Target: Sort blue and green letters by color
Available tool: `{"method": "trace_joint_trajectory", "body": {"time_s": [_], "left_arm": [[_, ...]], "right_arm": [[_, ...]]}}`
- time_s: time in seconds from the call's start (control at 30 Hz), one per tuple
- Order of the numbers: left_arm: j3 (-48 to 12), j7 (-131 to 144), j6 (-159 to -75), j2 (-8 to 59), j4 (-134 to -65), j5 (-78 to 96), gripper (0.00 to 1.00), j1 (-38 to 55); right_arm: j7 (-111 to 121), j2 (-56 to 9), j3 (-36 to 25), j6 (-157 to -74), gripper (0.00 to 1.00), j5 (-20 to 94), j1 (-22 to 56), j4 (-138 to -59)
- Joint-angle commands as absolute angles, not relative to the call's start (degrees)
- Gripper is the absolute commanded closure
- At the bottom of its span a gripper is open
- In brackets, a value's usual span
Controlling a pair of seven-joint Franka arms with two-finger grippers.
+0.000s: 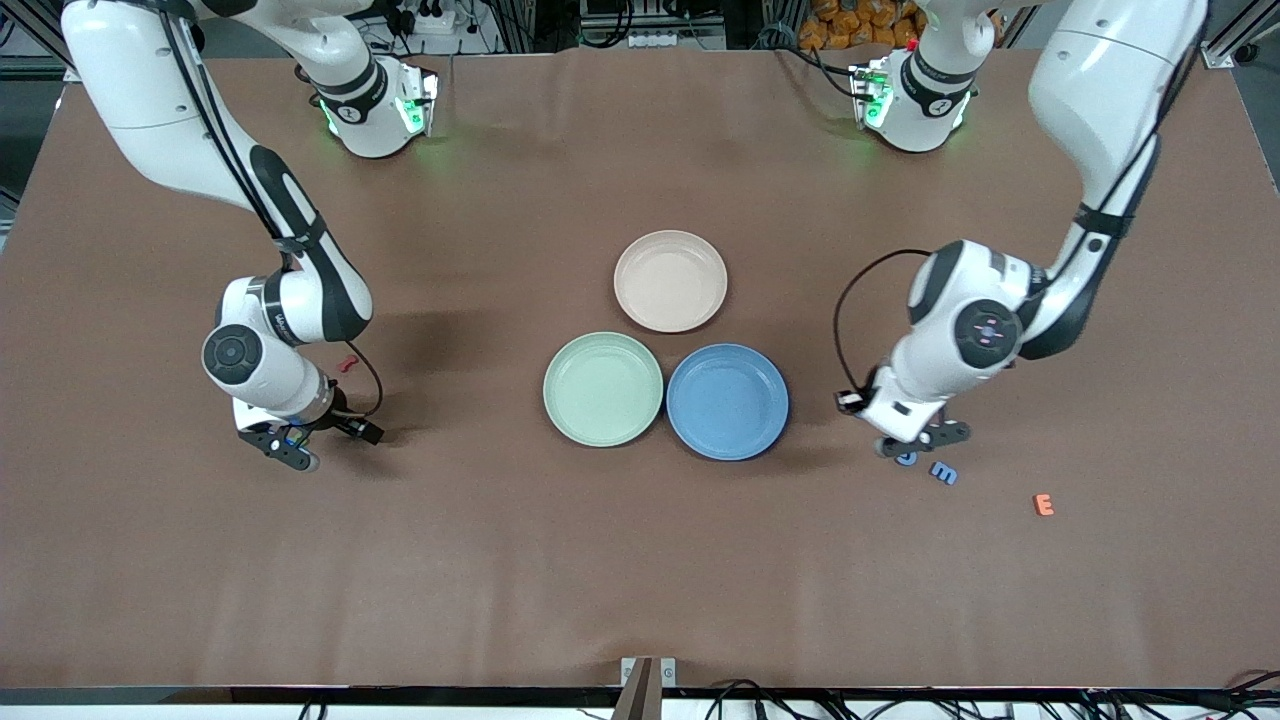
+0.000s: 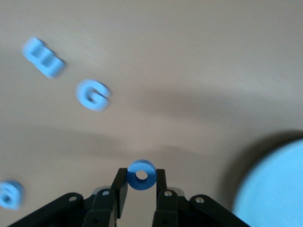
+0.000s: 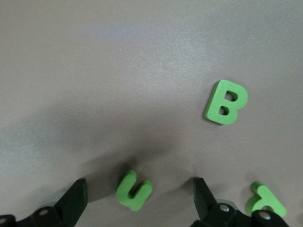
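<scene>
At lower right of the front view, the left hand point(image 2: 141, 185) grips the blue O point(image 2: 141, 174) above the counter point(image 1: 640, 560), near the blue plate point(image 1: 727, 401). The blue G point(image 2: 93, 94), M point(image 2: 43, 57) and a point(image 2: 10, 194) lie close by. At lower left, the right hand point(image 3: 139, 194) stands spread around the green U point(image 3: 134, 189); the green B point(image 3: 226, 102) and P point(image 3: 265, 202) lie nearby.
</scene>
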State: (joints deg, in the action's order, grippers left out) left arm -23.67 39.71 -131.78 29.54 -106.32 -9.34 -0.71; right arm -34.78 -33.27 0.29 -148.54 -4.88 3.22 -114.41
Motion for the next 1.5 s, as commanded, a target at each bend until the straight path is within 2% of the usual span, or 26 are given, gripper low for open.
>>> {"method": "trace_joint_trajectory", "body": {"time_s": [0.0, 0.1, 0.37, 0.47, 0.57, 0.77, 0.87, 0.93, 1.03, 1.1, 1.47], "left_arm": [[-23.3, 47.8, -130.1, 29.4, -105.2, -11.1, 0.83, 3.9], [-23.1, 51.1, -130.1, 29.8, -104.6, -11.2, 0.83, 6.4], [-22.8, 57.4, -130.1, 31.9, -102.7, -12.5, 0.83, 10.4], [-22.8, 57.9, -130.2, 32.7, -102.3, -12.5, 0.83, 10.9], [-22.7, 58.7, -130.2, 33.5, -101.6, -12.5, 0.83, 11.4], [-22.7, 60.4, -130.3, 34.7, -100.6, -14.6, 0.81, 11.4], [-22.8, 60.8, -130.3, 35.0, -100.6, -15.0, 0.66, 11.4], [-22.8, 60.9, -130.3, 35.3, -100.2, -15.0, 0.51, 11.4], [-22.7, 60.9, -130.4, 35.9, -99.5, -15.0, 0.24, 11.4], [-22.7, 60.9, -130.4, 35.9, -99.4, -15.1, 0.13, 11.5], [-22.7, 59.9, -130.4, 35.8, -99.5, -17.6, 0.04, 10.7]], "right_arm": [[-36.4, -34.2, -0.4, -148.1, 0.52, -6.1, 3.9, -113.5], [-36.5, -34.2, -0.4, -148.1, 0.64, -6.2, 3.9, -113.5], [-36.5, -34.0, -0.4, -148.1, 0.79, -6.2, 3.6, -113.4], [-36.6, -34.0, -0.4, -148.4, 0.92, -6.2, 3.5, -113.4], [-36.6, -34.0, -0.4, -148.4, 1.00, -6.2, 3.4, -113.1], [-36.6, -33.4, -0.4, -148.4, 1.00, -6.1, 3.1, -112.9], [-36.4, -32.7, -0.4, -148.0, 1.00, -6.1, 3.0, -112.9], [-36.1, -31.9, -0.4, -147.8, 1.00, -6.0, 2.6, -112.9], [-35.9, -30.8, -0.3, -146.7, 1.00, -6.0, 1.8, -112.9], [-35.9, -30.3, -0.3, -145.8, 1.00, -6.0, 1.7, -112.9], [-36.3, -27.9, -0.2, -144.7, 1.00, -5.4, 1.7, -112.8]]}}
